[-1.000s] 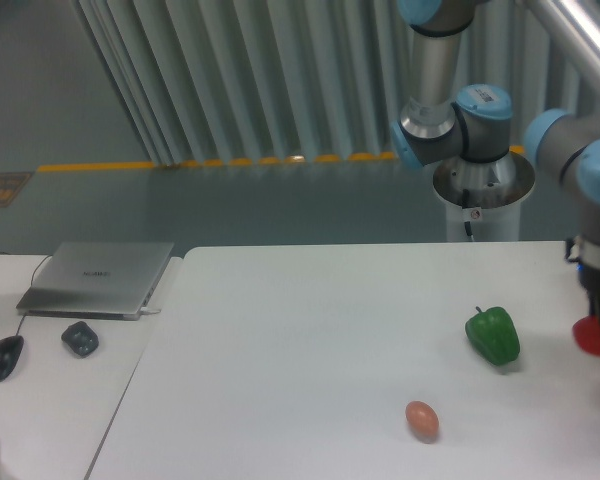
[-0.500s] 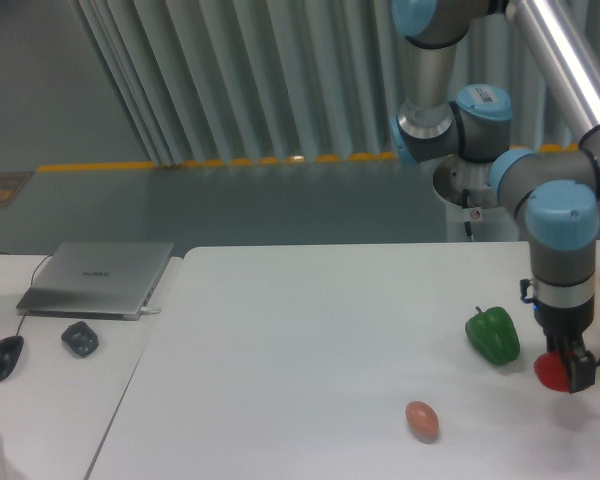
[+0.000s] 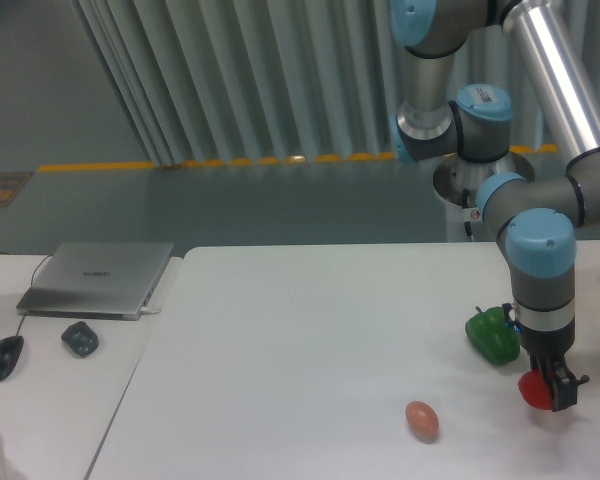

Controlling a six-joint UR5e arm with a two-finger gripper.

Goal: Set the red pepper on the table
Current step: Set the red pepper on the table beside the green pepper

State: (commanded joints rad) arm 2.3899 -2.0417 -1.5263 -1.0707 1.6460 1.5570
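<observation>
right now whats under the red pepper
The white table. The red pepper hangs in the end effector, low near the green pepper; it does not touch the table.

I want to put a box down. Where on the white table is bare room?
The large white table is bare between the grey laptop and the green bell pepper. Crowded at right: gripper holding the red pepper, with the orange-pink egg-shaped thing nearby.

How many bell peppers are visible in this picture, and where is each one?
2. The green pepper lies on the table at the right. The red pepper, just beside it and nearer the camera, is held in the gripper; none seems hidden.
</observation>
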